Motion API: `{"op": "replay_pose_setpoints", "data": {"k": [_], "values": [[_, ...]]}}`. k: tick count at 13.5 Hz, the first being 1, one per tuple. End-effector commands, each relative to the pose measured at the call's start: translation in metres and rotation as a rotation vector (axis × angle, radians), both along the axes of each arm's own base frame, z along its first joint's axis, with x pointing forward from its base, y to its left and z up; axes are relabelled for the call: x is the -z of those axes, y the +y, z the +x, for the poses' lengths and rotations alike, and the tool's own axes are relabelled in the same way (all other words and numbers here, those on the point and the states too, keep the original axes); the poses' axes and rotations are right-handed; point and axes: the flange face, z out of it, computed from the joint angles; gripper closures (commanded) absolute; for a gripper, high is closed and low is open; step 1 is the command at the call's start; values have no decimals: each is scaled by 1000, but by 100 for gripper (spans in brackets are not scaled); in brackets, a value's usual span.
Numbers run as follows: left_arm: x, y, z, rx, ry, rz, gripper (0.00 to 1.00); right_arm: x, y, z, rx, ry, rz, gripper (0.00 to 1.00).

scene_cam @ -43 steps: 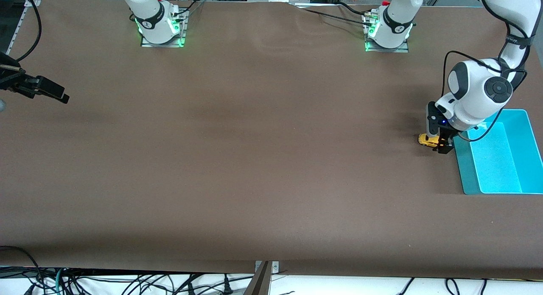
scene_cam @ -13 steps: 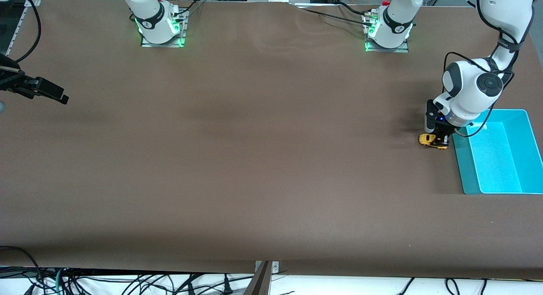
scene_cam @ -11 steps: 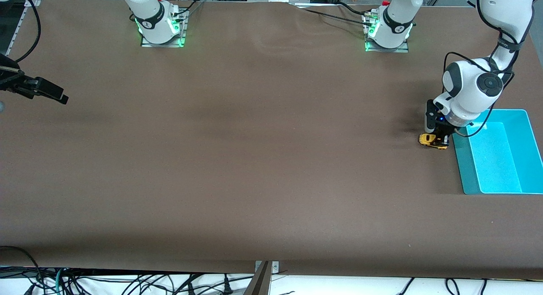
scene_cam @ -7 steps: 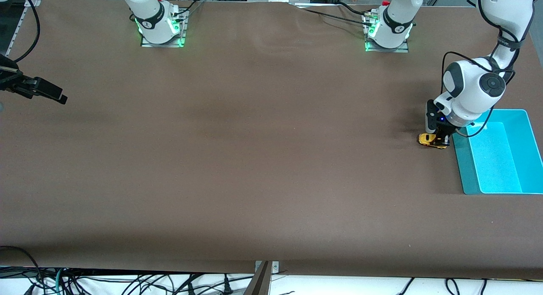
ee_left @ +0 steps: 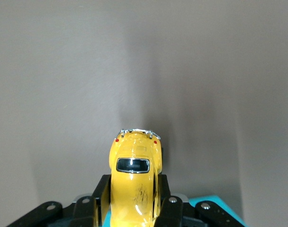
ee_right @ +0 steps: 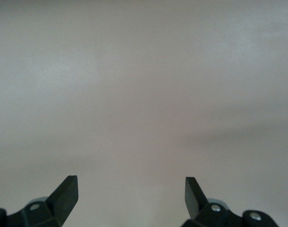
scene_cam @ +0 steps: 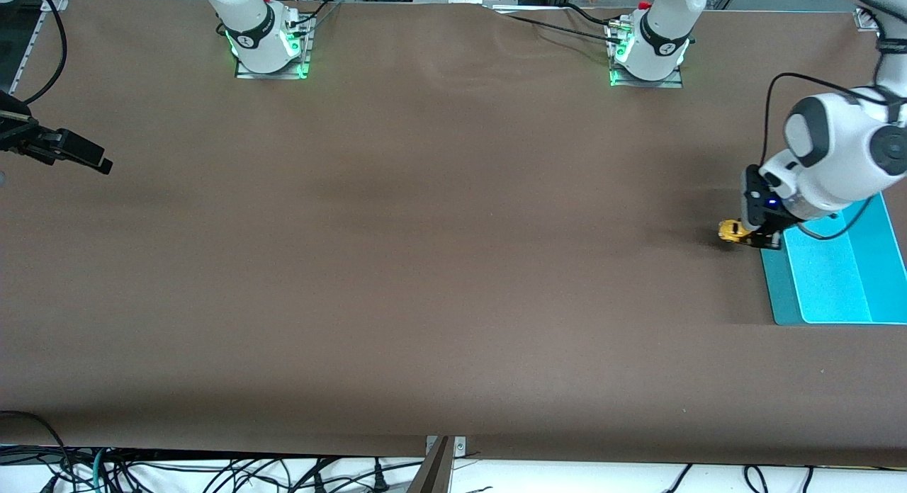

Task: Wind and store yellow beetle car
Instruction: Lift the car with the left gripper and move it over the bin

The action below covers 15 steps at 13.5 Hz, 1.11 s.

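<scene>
The yellow beetle car point(scene_cam: 730, 231) is tiny, rounded and bright yellow with dark windows. My left gripper point(scene_cam: 757, 236) is shut on it and holds it over the table right beside the rim of the turquoise bin point(scene_cam: 776, 295). In the left wrist view the car point(ee_left: 134, 177) sits between the two black fingers point(ee_left: 100, 196), its rear bumper pointing away from the wrist. My right gripper point(scene_cam: 85, 155) waits open and empty at the right arm's end of the table; in the right wrist view its fingertips point(ee_right: 68, 189) stand wide apart over bare table.
The turquoise bin stands at the left arm's end of the table, its inside point(scene_cam: 829, 280) holding nothing. The brown table point(scene_cam: 425, 266) is otherwise bare. Cables hang below the table's front edge point(scene_cam: 212, 472).
My left gripper has risen beside the turquoise bin with the car shut in it. Before that it sat low at the table on the car. The right arm has not moved.
</scene>
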Motion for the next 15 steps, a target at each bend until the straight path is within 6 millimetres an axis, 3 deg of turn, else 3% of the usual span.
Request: {"op": "replay_pose_setpoints", "data": {"k": [1, 3, 5, 7, 10, 15], "values": [[-51, 34, 19, 24, 24, 12, 61, -4, 0, 0, 18, 2, 11, 0], [-51, 77, 11, 9, 27, 24, 61, -4, 0, 0, 18, 2, 11, 0], [-39, 123, 9, 9, 32, 31, 61, -4, 0, 0, 18, 2, 11, 0], [-21, 154, 14, 17, 34, 36, 60, -4, 0, 0, 18, 2, 11, 0], [14, 185, 12, -9, 13, 54, 60, -4, 0, 0, 18, 1, 12, 0], [70, 191, 18, -40, -17, 46, 59, -4, -1, 0, 18, 0, 10, 0]]}}
